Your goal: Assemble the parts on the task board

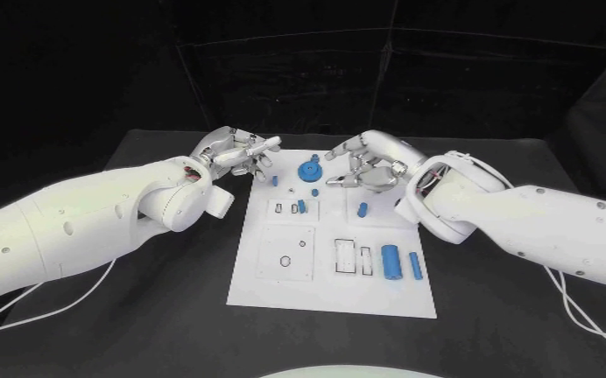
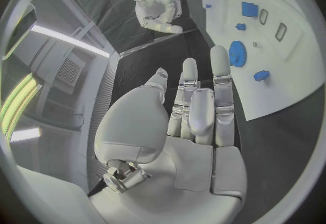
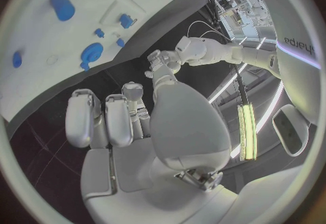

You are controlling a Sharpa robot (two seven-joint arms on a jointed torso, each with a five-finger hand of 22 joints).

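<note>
1. White and flat, the task board [image 1: 331, 286] lay in the middle of the black table [image 1: 151, 308], with small blue parts spread over it.
2. A blue gear [image 1: 308, 171] stood near the board's far edge. A short peg [image 1: 362, 210] lay mid-board. A large cylinder [image 1: 391, 261] and a slim pin [image 1: 416, 265] lay loose near the right edge.
3. Several outlined slots [image 1: 345, 255] looked unfilled, so most of the assembly seemed left to do.
4. The left hand [image 1: 235, 154] hovered at the board's far left corner, fingers spread, holding nothing.
5. The right hand [image 1: 370, 162] hung over the far edge beside the gear, fingers curled; it held nothing.
</note>
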